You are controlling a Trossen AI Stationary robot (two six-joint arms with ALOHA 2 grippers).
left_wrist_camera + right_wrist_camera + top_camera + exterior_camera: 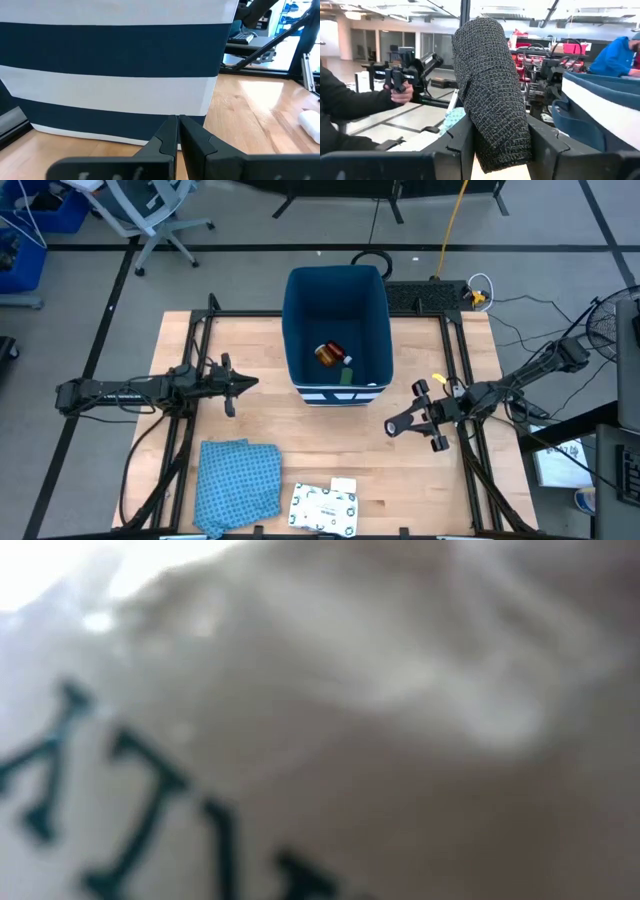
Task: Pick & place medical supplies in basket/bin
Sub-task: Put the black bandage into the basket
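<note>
The dark blue bin (335, 330) stands at the table's far middle. Two brown bottles (328, 353) and a green piece (346, 375) lie inside it. My right gripper (395, 425) is right of the bin's near corner, shut on a black woven roll (490, 95). My left gripper (245, 383) is shut and empty, left of the bin, facing its white-striped wall (110, 90). A white green-printed pouch (322, 508) and a small white box (343, 485) lie at the near edge. The pouch fills the low view (300, 740). My right gripper pinches the black roll's two sides (492, 145) between its two fingers (460, 145), near one end of the roll. The fingers come about level from the table's right and lie along the roll. The rest of the roll sticks out past the fingertips.
A blue patterned cloth (237, 480) lies at the near left. The bin's rim (600, 90) is close beside my right gripper. People show in the room beyond: a dark sleeve and a hand holding a device (395, 92), and a person in blue (615, 55).
</note>
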